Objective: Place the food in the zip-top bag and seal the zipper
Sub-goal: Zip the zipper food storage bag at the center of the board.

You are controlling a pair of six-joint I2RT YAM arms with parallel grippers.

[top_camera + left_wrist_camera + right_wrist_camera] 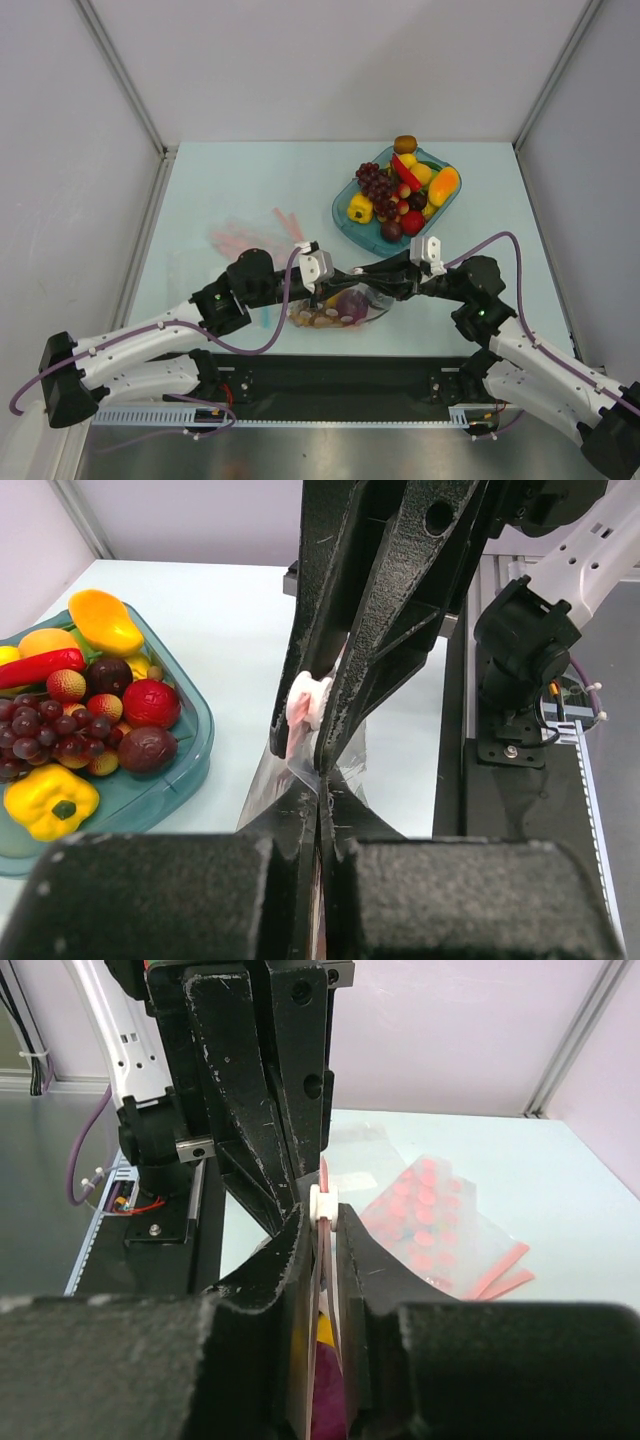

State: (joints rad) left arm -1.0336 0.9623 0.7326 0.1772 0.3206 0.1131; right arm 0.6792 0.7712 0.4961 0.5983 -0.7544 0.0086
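Clear, crinkly plastic zip-top bag; glossy, seemingly plastic food.

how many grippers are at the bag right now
2: left gripper shut on the top edge of the zip-top bag; right gripper facing it, straddling the pink zipper.

Filled zip-top bag (front centre), teal tray behind
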